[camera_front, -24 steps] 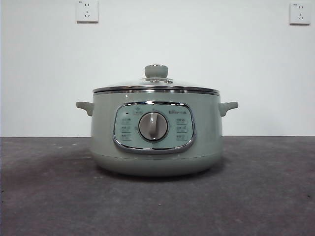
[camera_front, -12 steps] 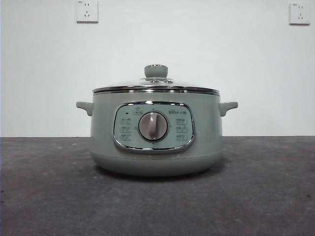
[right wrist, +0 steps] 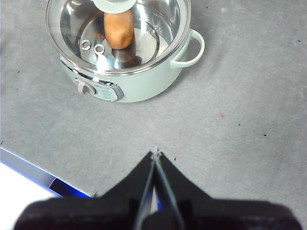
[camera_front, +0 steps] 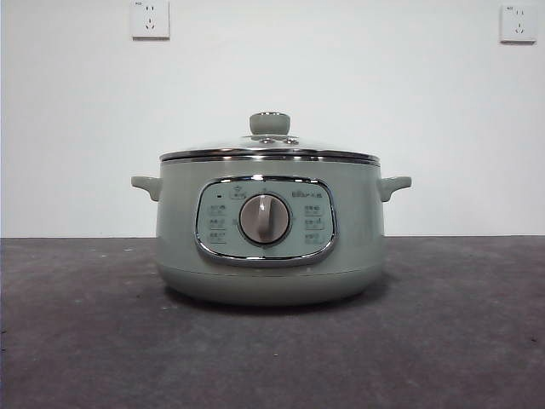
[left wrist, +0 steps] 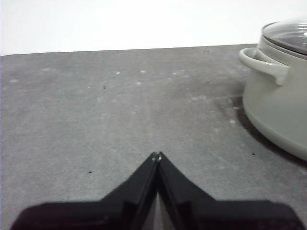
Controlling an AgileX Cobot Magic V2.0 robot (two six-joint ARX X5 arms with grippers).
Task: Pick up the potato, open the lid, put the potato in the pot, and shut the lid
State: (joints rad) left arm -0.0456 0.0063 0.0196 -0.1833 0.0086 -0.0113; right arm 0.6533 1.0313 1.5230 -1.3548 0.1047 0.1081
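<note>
The sage-green pot (camera_front: 270,230) stands in the middle of the dark table with its glass lid (camera_front: 270,146) resting on its rim. Through the lid, the right wrist view shows the orange-brown potato (right wrist: 118,28) lying inside the pot (right wrist: 139,81). My right gripper (right wrist: 156,154) hovers high above the table, away from the pot, jaws shut and empty. My left gripper (left wrist: 157,155) sits low over the table beside the pot (left wrist: 278,105), off one of its side handles (left wrist: 264,64), also shut with nothing in it. Neither arm shows in the front view.
The table (camera_front: 477,341) is dark grey and speckled. A white wall with two sockets (camera_front: 151,19) stands behind it. The table's edge with a blue strip (right wrist: 33,172) shows in the right wrist view.
</note>
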